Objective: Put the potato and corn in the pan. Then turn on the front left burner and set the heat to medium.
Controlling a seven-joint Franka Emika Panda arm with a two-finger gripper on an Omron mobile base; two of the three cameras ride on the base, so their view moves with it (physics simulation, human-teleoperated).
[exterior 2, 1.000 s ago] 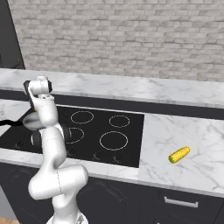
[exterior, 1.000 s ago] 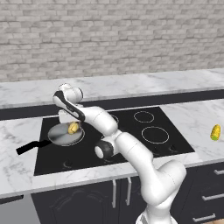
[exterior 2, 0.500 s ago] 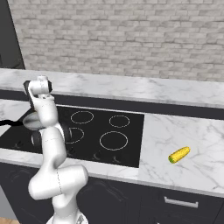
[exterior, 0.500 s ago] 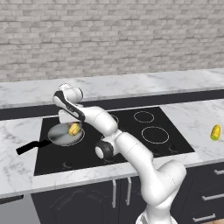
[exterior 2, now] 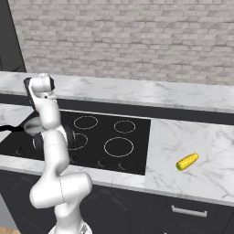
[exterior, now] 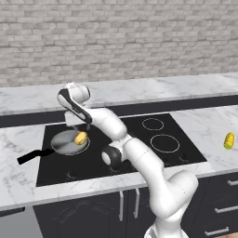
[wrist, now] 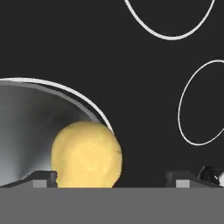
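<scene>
The shiny grey pan (exterior: 62,144) sits on the front left burner of the black cooktop, its black handle (exterior: 33,156) pointing left. The tan-yellow potato (exterior: 81,138) lies inside it by the right rim. My gripper (exterior: 78,124) hangs just above the potato, open. In the hand view the potato (wrist: 86,155) rests against the pan's wall (wrist: 30,127), between my spread fingertips (wrist: 43,177) and nearer the left one, with my gripper (wrist: 113,179) holding nothing. The corn (exterior: 229,140), a bright yellow cob with a green tip, lies far right on the marble counter; the right base view shows this corn (exterior 2: 188,161) too.
The black cooktop (exterior: 139,153) has white burner rings (exterior: 163,143) to the right of the pan. Marble counter (exterior 2: 183,137) runs on both sides, with a brick wall behind. Dark cabinet fronts and drawers stand below the counter edge.
</scene>
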